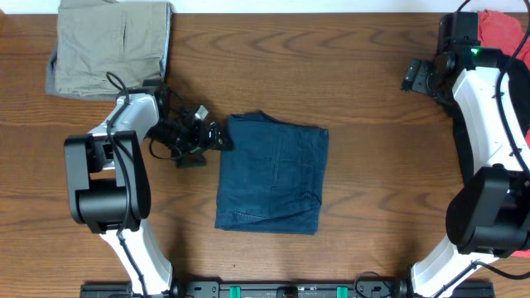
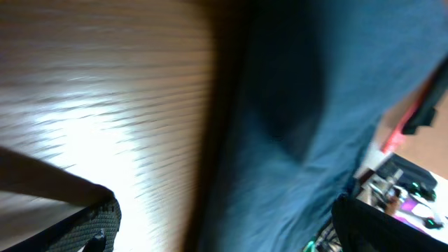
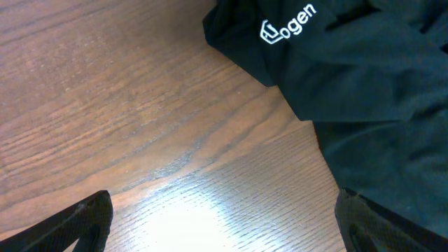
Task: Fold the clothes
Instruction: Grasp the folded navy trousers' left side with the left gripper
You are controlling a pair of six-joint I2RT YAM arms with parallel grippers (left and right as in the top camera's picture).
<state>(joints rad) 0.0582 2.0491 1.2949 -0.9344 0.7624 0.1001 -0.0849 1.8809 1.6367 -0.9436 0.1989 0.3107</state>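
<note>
Denim garment [image 1: 273, 174], judged already folded into a compact rectangle, is seen on the wooden table [image 1: 364, 207] just ahead of the left gripper [image 1: 214, 137], whose jaws are spread wide with nothing held. A khaki garment [image 1: 112, 45], also folded, is laid well behind those jaws. The right gripper [image 1: 410, 79] is likewise shown open and empty. A crumpled black logo garment [image 3: 364, 77] just beyond its jaws and a red cloth [image 1: 505, 29] behind them are judged yet to be folded.
</note>
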